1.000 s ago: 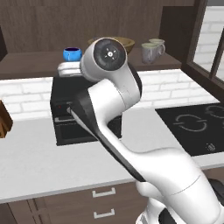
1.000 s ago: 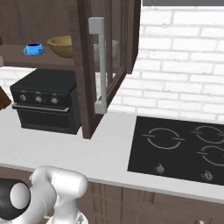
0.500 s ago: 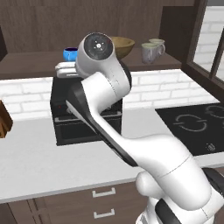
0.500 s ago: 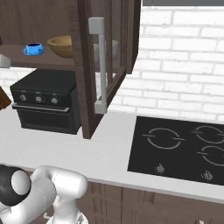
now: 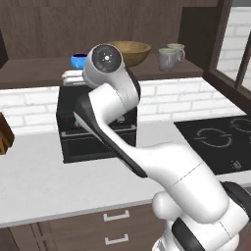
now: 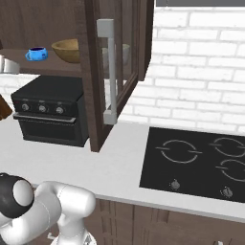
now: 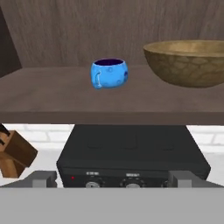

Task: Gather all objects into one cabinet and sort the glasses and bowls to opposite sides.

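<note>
The small blue mug (image 7: 109, 73) stands on the plank shelf (image 7: 52, 98) of the dark cabinet, straight ahead of my gripper (image 7: 112, 179). The fingertips (image 7: 41, 178) stand wide apart with nothing between them, short of the shelf edge and a little below it. To the right of the blue mug sits the wide wooden bowl (image 7: 188, 63). In the left base view the blue mug (image 5: 77, 60), the wooden bowl (image 5: 130, 51) and two pale mugs (image 5: 169, 56) line the shelf, with my gripper (image 5: 69, 76) just below the blue mug. The cabinet's glass door (image 6: 112, 72) hangs open.
A black toaster oven (image 5: 93, 130) sits on the white counter (image 5: 39, 181) under the shelf, directly beneath my hand. A wooden knife block (image 7: 13, 153) stands to its left. A black cooktop (image 6: 191, 158) lies to the right, and a brick wall (image 6: 191, 62) is behind.
The arm's upper joint has swung left and slightly up. The hand has come a little further in at the left edge of the right base view. The jaws stay wide.
</note>
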Available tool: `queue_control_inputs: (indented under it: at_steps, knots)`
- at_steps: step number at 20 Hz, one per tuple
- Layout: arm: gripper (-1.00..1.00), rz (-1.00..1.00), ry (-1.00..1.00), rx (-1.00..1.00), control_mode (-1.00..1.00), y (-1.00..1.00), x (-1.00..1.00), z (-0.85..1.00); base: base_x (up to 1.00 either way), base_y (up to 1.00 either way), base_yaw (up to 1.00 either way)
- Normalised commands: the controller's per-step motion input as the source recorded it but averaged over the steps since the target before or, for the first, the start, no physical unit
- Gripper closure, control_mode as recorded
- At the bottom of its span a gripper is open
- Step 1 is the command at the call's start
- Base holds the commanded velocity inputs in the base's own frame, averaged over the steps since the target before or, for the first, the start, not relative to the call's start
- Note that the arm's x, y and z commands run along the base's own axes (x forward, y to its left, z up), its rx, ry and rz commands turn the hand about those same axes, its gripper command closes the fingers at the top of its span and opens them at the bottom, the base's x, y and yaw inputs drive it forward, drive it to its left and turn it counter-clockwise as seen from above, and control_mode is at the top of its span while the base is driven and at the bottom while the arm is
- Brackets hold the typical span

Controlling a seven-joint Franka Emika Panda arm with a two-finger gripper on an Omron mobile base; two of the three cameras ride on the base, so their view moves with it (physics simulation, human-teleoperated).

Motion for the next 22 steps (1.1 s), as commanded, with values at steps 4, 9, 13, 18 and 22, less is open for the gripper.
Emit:
queue_control_inputs:
  at_steps: [4,9,13,18,22]
  knots:
    - [-1.0,0.0,-0.01,0.0,-1.0,0.2,0.13,0.2,0.0,0.0,0.0]
    - [-1.0,0.0,-0.01,0.0,-1.0,0.24,0.3,0.17,0.0,0.0,0.0]
    - [-1.0,0.0,0.0,0.0,-1.0,0.01,0.52,0.01,0.0,0.0,0.0]
    - [-1.0,0.0,0.0,0.0,-1.0,0.0,0.45,-0.04,0.0,0.0,0.0]
    - [-1.0,0.0,0.0,0.0,-1.0,0.0,0.27,0.0,0.0,0.0,0.0]
